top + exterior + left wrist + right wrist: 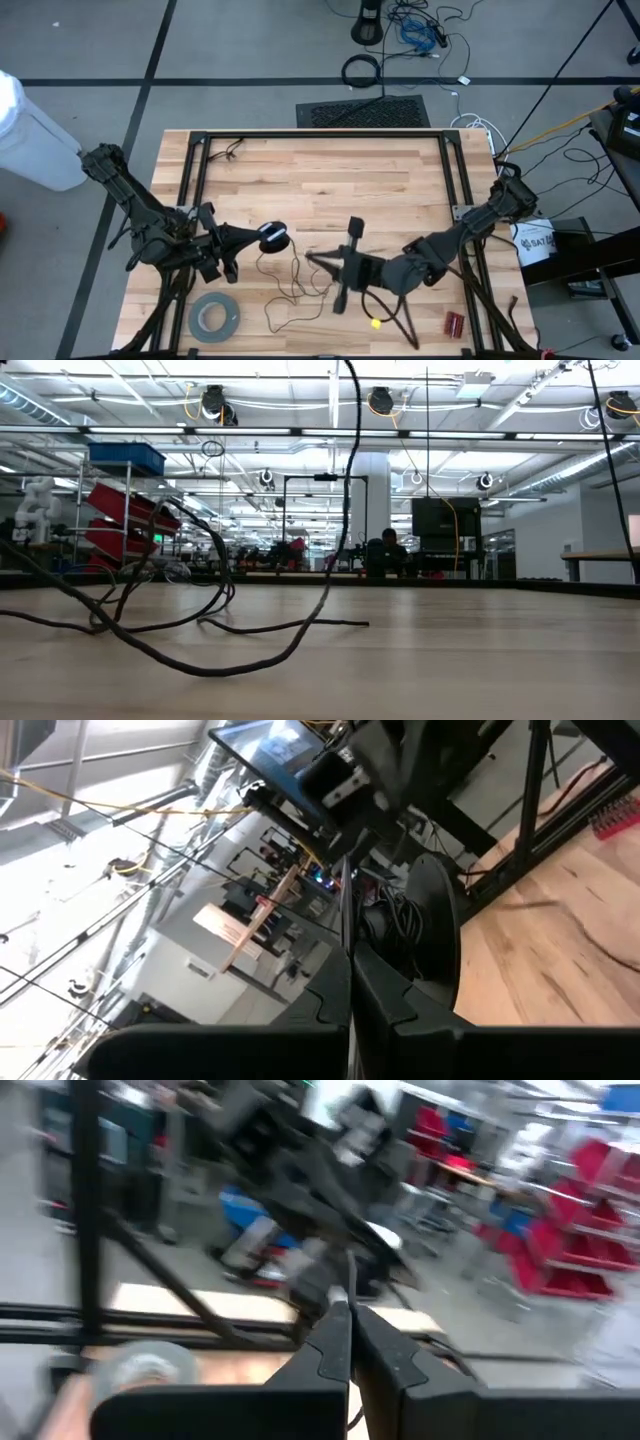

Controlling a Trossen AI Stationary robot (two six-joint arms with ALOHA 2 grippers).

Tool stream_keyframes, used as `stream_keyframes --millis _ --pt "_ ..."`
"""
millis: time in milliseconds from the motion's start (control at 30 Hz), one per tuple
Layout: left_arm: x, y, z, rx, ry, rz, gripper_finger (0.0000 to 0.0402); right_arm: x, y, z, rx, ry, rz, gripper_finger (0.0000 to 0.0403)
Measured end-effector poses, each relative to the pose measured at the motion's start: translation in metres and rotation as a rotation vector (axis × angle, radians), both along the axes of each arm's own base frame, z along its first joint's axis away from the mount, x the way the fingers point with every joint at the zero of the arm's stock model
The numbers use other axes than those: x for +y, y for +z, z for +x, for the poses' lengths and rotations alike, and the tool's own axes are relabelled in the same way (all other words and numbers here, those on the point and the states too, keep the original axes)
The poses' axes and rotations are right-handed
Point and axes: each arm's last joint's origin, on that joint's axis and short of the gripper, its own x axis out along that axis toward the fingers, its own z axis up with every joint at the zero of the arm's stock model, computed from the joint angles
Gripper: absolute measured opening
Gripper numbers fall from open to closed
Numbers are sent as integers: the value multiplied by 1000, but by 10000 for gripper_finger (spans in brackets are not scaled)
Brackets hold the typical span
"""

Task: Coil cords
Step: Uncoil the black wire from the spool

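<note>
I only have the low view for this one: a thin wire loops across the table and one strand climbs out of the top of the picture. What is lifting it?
Observer: The right gripper, near the middle of the table. Its fingers are shut and the thin wire seems pinched between them.
Operator: And the left arm? I can't see it.
Observer: The left gripper is shut too, apparently on the rim of the small black disc at the wire's end.
Operator: Anything else on the table?
Observer: A grey tape roll lies flat near the front edge, apart from the wire.
</note>
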Motion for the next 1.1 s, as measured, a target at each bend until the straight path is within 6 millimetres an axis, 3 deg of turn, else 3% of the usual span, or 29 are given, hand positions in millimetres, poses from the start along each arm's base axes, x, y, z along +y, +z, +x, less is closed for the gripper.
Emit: stream_keyframes --millis 167,433,833,1100 --pt "4 0 2 5 72 -6 0 4 3 1 -33 139 62 0" --pt "11 0 4 4 163 -25 0 10 -4 5 -21 206 98 0" --pt "20 4 10 -30 220 -61 0 -4 -35 41 46 368 149 0" --pt "21 9 10 -69 215 -100 0 -14 -56 58 98 342 182 0"
